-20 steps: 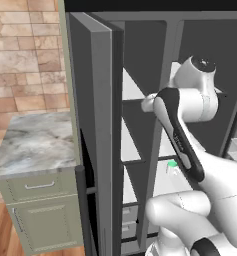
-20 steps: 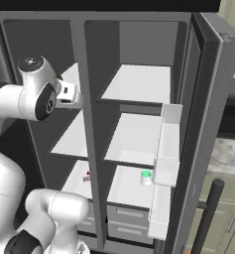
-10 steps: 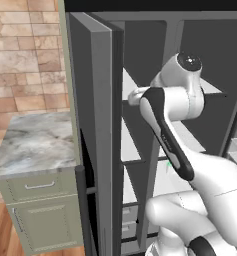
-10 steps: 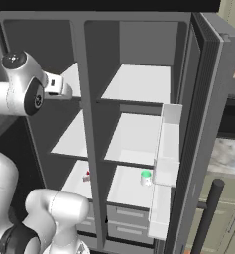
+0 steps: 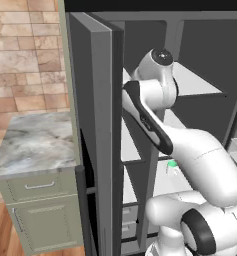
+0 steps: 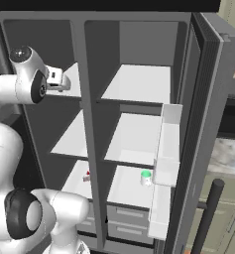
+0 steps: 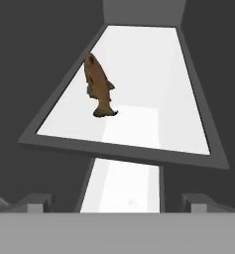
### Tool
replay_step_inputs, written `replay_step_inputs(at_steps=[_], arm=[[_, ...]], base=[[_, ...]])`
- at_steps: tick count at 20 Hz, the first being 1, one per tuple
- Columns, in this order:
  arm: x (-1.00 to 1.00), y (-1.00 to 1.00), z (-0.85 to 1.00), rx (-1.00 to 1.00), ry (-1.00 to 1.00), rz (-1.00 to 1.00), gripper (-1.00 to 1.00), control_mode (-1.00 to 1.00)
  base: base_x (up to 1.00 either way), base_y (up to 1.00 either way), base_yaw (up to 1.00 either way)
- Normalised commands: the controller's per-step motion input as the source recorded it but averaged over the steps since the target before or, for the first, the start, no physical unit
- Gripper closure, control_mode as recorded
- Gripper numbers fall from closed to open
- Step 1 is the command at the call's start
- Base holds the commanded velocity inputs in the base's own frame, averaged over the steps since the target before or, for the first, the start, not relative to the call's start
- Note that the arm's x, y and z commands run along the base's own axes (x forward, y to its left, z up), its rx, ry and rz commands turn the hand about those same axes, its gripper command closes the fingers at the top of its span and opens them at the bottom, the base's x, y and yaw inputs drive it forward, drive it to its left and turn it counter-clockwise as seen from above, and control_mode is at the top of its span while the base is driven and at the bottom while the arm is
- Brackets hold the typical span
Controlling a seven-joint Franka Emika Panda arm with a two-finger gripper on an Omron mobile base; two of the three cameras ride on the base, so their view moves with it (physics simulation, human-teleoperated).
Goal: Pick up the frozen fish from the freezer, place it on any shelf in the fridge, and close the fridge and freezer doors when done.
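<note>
Two tall dark grey doors stand swung open on the side-by-side unit: the freezer door point(image 5: 97, 130) fills the centre-left of the left base view, and the fridge door point(image 6: 208, 124) runs down the right side of the right base view. The white arm reaches toward the upper left of the right base view, where its tool point(image 6: 59, 82) sits at the front edge of a narrow upper freezer shelf point(image 6: 74, 84). Seen from the hand camera, the tool point(image 7: 116, 203) is released, its two fingertips point(image 7: 37, 202) spread wide at the bottom corners with nothing between them. The frozen fish point(image 7: 99, 87), a dark brown elongated lump, lies on that narrow white shelf point(image 7: 153, 64) in the upper centre-left of the hand view, near the shelf's left edge and well apart from the fingertips. In the centre of the right base view, the fridge's wide white shelves point(image 6: 139, 82) stack one below another; a green-capped bottle point(image 6: 146, 177) stands low on the right of the fridge interior. A marble worktop point(image 5: 32, 142) sits at the left of the left base view.
</note>
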Motion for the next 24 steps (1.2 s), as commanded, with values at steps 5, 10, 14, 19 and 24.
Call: replay_step_inputs(at_steps=[5,10,14,19,24], arm=[[0.75,0.12,-0.17,0.0,0.0,0.02,-1.0,-1.0],[0.59,0.13,-0.22,0.0,0.0,0.03,-1.0,-1.0],[0.61,0.04,-0.33,0.0,0.0,0.01,-1.0,-1.0],[0.64,0.13,-0.29,0.0,0.03,0.0,-1.0,-1.0],[0.6,0.17,-0.08,0.0,0.05,0.0,-1.0,-1.0]], base=[[0.0,0.0,0.0],[0.0,0.0,0.0],[0.0,0.0,0.0],[0.0,0.0,0.0],[0.0,0.0,0.0]])
